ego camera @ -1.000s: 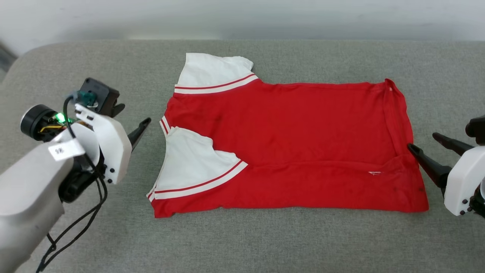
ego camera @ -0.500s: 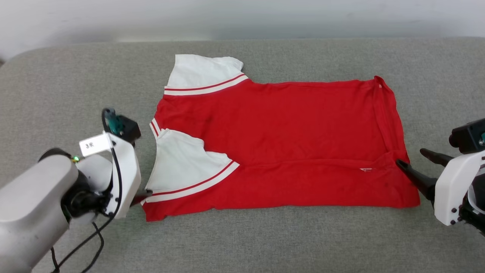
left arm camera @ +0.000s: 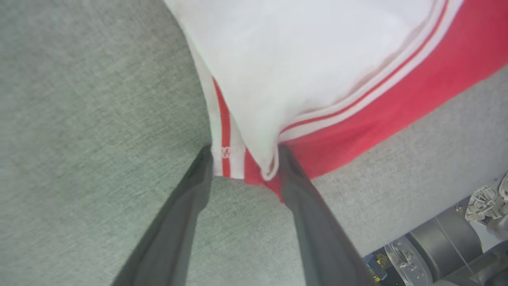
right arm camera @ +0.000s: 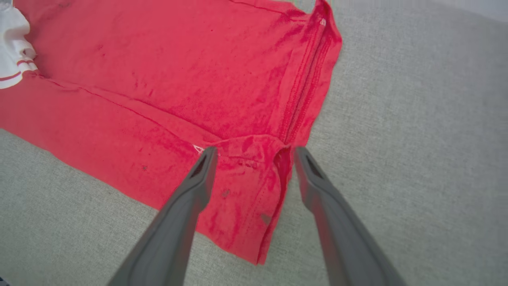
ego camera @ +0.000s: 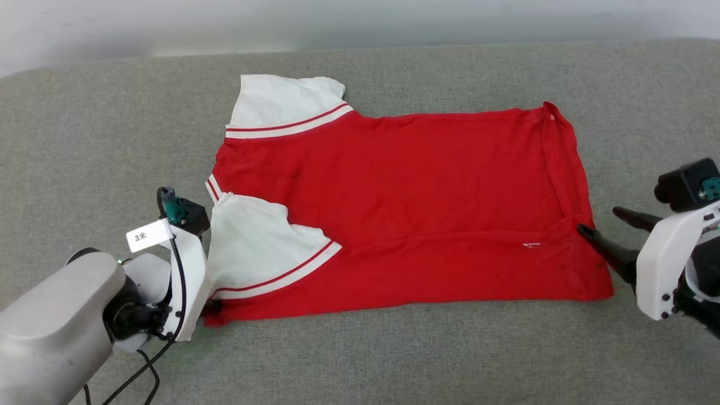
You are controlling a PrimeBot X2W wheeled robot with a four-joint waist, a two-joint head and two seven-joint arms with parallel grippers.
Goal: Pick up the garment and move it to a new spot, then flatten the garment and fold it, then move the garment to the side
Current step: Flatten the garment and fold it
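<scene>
- A red garment (ego camera: pixel 422 208) with white sleeves lies flat across the grey worktop (ego camera: pixel 394 349). Its long axis runs side to side in front of the robot, with the collar end to the robot's left and the hem (ego camera: pixel 562 169) to its right.
- The left gripper (left arm camera: pixel 245 153) is down at the near left corner. Its two dark fingers are parted, and the striped trim and a tip of red cloth sit between them. The cloth is not pinched as far as can be seen.
- The right gripper (right arm camera: pixel 254 151) is at the opposite short end with its fingers spread wide. One tip is over the folded flap near the hem and the other is just beside the cloth edge, above bare worktop. It holds nothing.
- Each arm is next to its own end of the garment, so neither has to reach across. The cloth stretches away from both sets of fingers toward the middle and the far side.
- The near sleeve (ego camera: pixel 253 247) is turned in over the red body. The far sleeve (ego camera: pixel 281 101) sticks out past the far edge, which suggests one lengthwise fold is in place and another is due.
- The next move likely depends on both pairs of fingers closing on the near edge together, then carrying it away from the robot across that long axis.
- The worktop cover is a coarse woven grey fabric that rounds off at the far left, and it probably grips the jersey a little.
- A pale wall (ego camera: pixel 360 19) runs behind the worktop.
</scene>
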